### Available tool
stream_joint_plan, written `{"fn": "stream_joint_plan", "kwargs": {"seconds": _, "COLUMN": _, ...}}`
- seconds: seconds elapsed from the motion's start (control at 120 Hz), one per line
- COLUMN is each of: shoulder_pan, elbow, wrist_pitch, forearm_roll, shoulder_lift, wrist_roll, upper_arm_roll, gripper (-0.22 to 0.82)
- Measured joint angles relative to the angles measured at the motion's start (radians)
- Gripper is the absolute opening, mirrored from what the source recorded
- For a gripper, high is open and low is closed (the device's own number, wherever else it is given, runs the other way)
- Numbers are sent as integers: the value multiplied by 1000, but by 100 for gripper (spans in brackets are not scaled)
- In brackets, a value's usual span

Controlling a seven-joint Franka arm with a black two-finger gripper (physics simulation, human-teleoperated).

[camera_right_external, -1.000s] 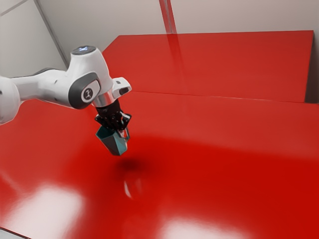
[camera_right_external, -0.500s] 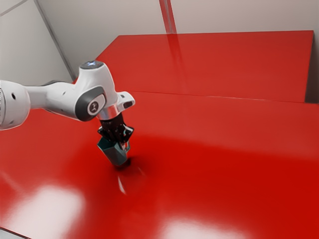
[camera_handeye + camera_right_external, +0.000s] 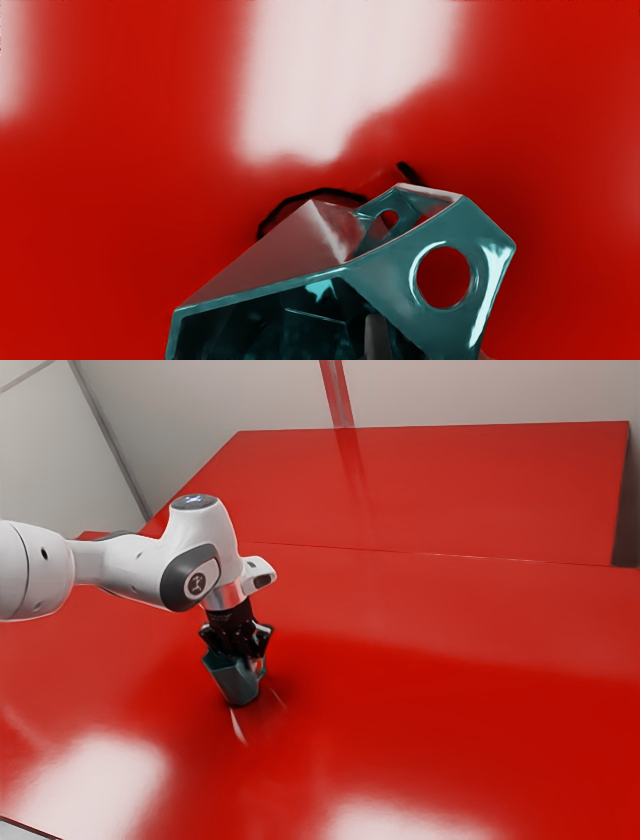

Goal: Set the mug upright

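In the exterior view my gripper (image 3: 240, 652) points down at the top of the teal mug (image 3: 236, 683), shut on its wall near the handle. The mug leans a little, its mouth tipped toward the exterior view's left, with its bottom at or just above the red table. Whether the base touches cannot be told. The wrist view has the faceted mug (image 3: 280, 270) below my hand, its pierced handle standing out at one side. One finger of my gripper (image 3: 430, 349) reaches inside the mouth; the other is mostly hidden by the mug wall.
The glossy red table (image 3: 450, 660) spreads around the mug and carries bright reflections. Beyond a thin seam lies another red surface (image 3: 430, 490), with a pale wall (image 3: 480, 390) behind it.
My gripper has lowered the mug toward the table and moved slightly to the exterior view's right. The mug now leans less than before.
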Motion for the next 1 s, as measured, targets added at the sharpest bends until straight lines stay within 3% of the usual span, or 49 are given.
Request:
{"fn": "stream_joint_plan", "kwargs": {"seconds": 0.15, "shoulder_pan": 0, "elbow": 3, "wrist_pitch": -9, "forearm_roll": -3, "shoulder_lift": -26, "wrist_roll": 4, "upper_arm_roll": 0, "gripper": 33}}
{"fn": "stream_joint_plan", "kwargs": {"seconds": 0.333, "shoulder_pan": 1, "elbow": 8, "wrist_pitch": -34, "forearm_roll": -4, "shoulder_lift": -78, "wrist_roll": 10, "upper_arm_roll": -1, "gripper": 49}}
{"fn": "stream_joint_plan", "kwargs": {"seconds": 0.575, "shoulder_pan": -50, "elbow": 51, "wrist_pitch": -86, "forearm_roll": 1, "shoulder_lift": -144, "wrist_roll": 18, "upper_arm_roll": -8, "gripper": 57}}
{"fn": "stream_joint_plan", "kwargs": {"seconds": 1.0, "shoulder_pan": -46, "elbow": 399, "wrist_pitch": -299, "forearm_roll": 45, "shoulder_lift": -102, "wrist_roll": 81, "upper_arm_roll": -3, "gripper": 60}}
